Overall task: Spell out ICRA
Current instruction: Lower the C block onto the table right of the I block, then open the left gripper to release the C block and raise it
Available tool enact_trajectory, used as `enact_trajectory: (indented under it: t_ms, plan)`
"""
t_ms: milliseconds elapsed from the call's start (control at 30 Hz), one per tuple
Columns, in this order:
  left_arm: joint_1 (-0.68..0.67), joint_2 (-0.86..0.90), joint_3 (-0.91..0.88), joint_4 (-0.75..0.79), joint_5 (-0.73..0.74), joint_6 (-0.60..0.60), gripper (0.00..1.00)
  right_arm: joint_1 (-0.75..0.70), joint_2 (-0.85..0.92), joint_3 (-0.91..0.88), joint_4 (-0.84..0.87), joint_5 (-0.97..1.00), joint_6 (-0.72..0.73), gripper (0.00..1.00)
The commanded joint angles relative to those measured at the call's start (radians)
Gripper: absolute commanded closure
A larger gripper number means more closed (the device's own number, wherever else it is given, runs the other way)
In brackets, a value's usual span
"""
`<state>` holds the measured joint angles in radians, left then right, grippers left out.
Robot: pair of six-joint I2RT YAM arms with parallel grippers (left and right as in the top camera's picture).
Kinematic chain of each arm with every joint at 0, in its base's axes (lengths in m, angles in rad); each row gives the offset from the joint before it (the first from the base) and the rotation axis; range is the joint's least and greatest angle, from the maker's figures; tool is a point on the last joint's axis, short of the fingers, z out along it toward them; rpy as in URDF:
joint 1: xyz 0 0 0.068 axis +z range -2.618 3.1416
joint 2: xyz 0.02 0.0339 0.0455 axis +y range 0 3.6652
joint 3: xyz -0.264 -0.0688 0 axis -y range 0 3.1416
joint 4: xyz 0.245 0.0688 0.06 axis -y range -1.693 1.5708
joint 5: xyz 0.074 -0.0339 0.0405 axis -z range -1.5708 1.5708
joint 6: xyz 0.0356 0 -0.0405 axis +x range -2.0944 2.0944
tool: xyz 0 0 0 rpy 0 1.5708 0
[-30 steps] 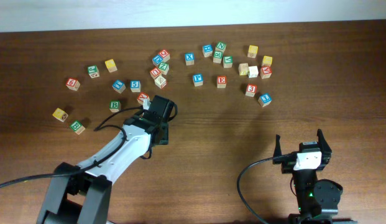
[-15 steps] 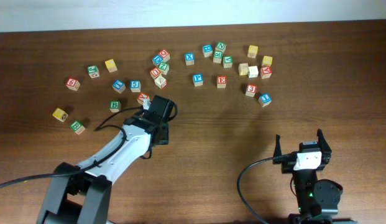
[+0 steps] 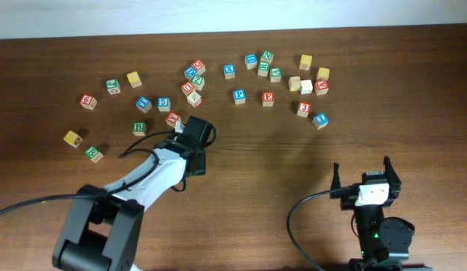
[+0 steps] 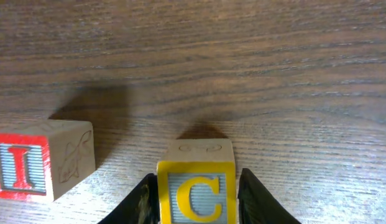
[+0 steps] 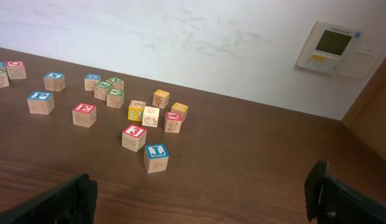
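The yellow-framed C cube stands on the table between my left gripper's dark fingers, which are close to its two sides. Just left of it sits the red I cube, a short gap away. From overhead, the left gripper covers the C cube, and the I cube peeks out at its upper left. The red A cube lies in the far right cluster. I cannot read which green cube is R. My right gripper stands wide open over bare wood.
Loose letter and number cubes spread across the far half of the table, among them a red E, a blue L and green cubes at the left. The table's near half is bare wood. A wall panel hangs behind.
The left gripper's jaws have narrowed around the C cube. The left arm's base has shifted slightly. The right arm has not moved.
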<state>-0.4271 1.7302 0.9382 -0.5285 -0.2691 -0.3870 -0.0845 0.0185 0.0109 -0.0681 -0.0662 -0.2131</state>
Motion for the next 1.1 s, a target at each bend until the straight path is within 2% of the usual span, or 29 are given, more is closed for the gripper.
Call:
enact_trajectory:
  t_ms: [0,267,633,933,1000,1067]
  plan:
    - [-0.004,0.008,-0.008,0.021,-0.001,-0.013,0.67,0.000,-0.006,-0.005,-0.004,-0.009,0.004,0.02]
    - [-0.004,0.007,-0.007,0.018,-0.023,-0.013,0.68,0.000,-0.006,-0.005,-0.004,-0.008,0.004,0.02]
    - [-0.004,0.007,-0.007,0.016,-0.079,-0.012,0.80,0.000,-0.006,-0.005,-0.004,-0.009,0.004,0.02]
    - [-0.004,0.007,-0.007,0.015,-0.080,-0.008,0.78,0.000,-0.006,-0.005,-0.004,-0.009,0.004,0.02]
    - [-0.004,0.007,-0.007,0.015,-0.080,-0.008,0.71,0.000,-0.006,-0.005,-0.004,-0.009,0.004,0.02]
    - [-0.004,0.007,-0.007,0.014,-0.080,-0.008,0.47,0.000,-0.006,-0.005,-0.004,-0.009,0.004,0.02]
